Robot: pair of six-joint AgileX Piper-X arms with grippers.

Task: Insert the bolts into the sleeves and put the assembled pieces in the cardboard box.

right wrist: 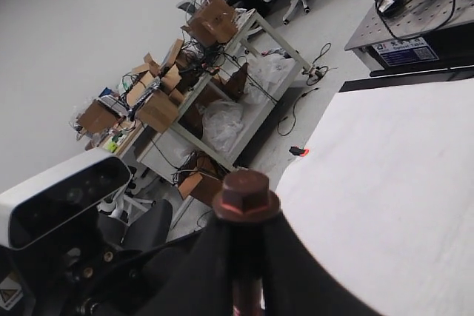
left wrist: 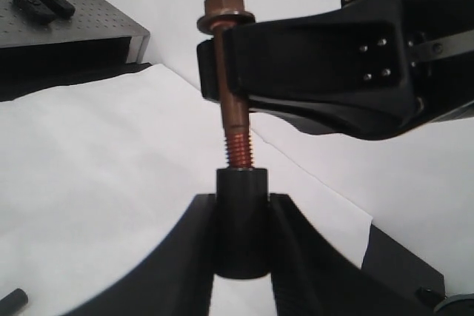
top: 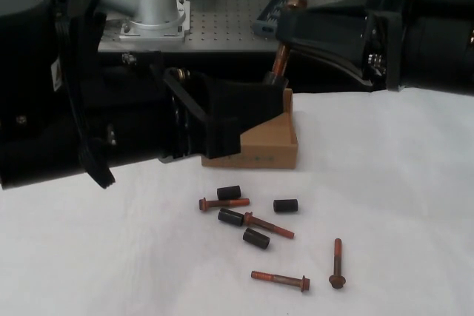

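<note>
Left pincer (left wrist: 241,246) pinching the sleeve (left wrist: 241,190), right pincer (left wrist: 222,61) clamped on the bolt (left wrist: 235,120), thread tip at the mouth: insertion step, I'd say, needing a straight push home.

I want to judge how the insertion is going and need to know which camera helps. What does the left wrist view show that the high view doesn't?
Left wrist view: the bolt with its threaded tip at the mouth of the sleeve, which the left hand clamps upright.
High view: the cardboard box, with loose bolts and loose sleeves lying on the white cloth near it.
Both: the right hand gripping the bolt, and the white cloth.
</note>
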